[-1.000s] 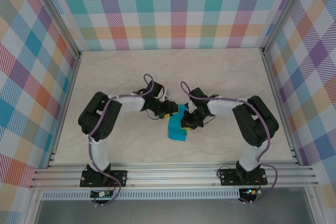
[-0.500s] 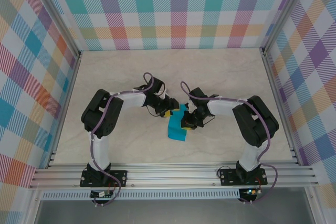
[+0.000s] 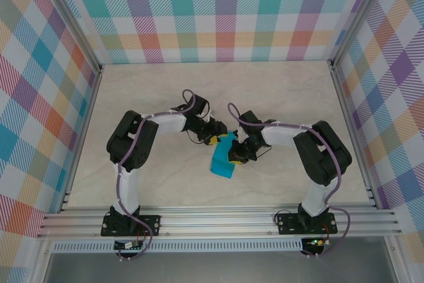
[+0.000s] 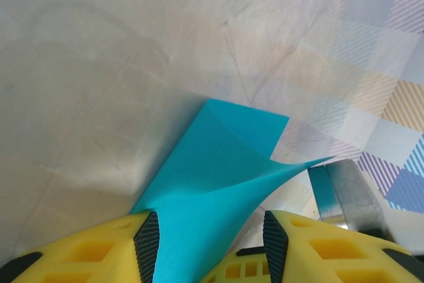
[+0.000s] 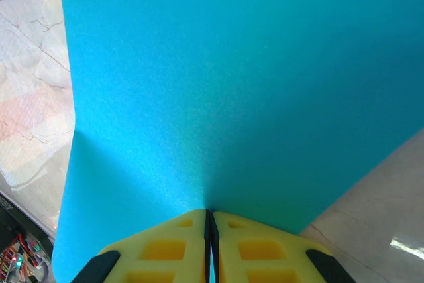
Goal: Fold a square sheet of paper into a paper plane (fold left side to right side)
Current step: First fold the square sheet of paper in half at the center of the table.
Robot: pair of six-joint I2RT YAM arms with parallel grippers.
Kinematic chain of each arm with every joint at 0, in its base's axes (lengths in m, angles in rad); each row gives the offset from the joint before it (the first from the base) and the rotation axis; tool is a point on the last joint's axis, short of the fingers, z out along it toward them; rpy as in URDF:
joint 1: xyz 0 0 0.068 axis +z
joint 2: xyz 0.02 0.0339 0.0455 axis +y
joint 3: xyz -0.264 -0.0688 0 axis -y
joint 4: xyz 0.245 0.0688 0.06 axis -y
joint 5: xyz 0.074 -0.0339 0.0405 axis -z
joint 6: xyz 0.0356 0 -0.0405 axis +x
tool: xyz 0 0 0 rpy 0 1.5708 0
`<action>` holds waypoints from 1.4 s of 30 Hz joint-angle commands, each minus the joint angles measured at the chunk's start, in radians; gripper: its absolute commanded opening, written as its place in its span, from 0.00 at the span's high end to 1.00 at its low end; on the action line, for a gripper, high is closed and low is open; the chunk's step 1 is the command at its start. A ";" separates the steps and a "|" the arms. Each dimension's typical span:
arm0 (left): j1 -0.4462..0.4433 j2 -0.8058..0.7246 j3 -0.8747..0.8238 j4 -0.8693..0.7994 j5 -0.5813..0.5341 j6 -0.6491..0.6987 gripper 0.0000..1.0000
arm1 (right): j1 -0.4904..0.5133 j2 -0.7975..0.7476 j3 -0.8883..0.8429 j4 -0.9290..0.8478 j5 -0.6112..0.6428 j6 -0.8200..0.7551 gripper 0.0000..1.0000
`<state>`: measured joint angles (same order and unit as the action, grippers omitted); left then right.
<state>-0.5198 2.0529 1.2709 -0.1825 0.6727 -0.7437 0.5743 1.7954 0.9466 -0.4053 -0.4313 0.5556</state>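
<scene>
You have the pale marbled table [image 3: 285, 97] boxed in by plaid walls [image 3: 225, 11], with a metal rail [image 3: 218, 220] across its near edge. Your left arm [image 3: 132, 147] and right arm [image 3: 321, 150] both bend inward, and their wrists meet near the middle of the table.

Between them is the turquoise sheet of paper [image 3: 222, 164]. From above it reads as a narrow, doubled-over strip, running from the left gripper [image 3: 215, 139] down toward the near edge. Its lower end lies on the table.

Your right gripper [image 3: 234, 158] sits against the strip's right side. In the right wrist view, its yellow fingers are pressed together on the sheet's edge [image 5: 209, 226]. The paper [image 5: 232, 84] bows and bends beyond them.

Your left gripper is at the strip's far end. In the left wrist view its fingers stand apart [image 4: 211, 250], and the paper [image 4: 218, 170] passes up through the gap between the black pads. There the sheet curls, one corner lifted and pointing right while the other layer rests on the table.
</scene>
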 commanded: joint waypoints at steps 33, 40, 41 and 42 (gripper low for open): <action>-0.018 -0.042 -0.051 0.182 0.016 0.076 0.59 | 0.003 0.056 -0.012 -0.094 0.110 -0.024 0.88; -0.049 0.023 -0.013 0.184 0.016 0.062 0.59 | 0.002 0.055 -0.008 -0.101 0.111 -0.027 0.88; -0.051 0.033 -0.008 0.183 0.014 0.062 0.59 | 0.002 0.055 -0.008 -0.101 0.111 -0.027 0.88; -0.051 0.043 -0.001 0.180 0.009 0.060 0.59 | 0.002 0.055 -0.008 -0.101 0.111 -0.026 0.88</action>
<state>-0.5621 2.0647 1.2327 -0.0002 0.6724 -0.6739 0.5743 1.7992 0.9569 -0.4210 -0.4271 0.5518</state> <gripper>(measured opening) 0.410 0.116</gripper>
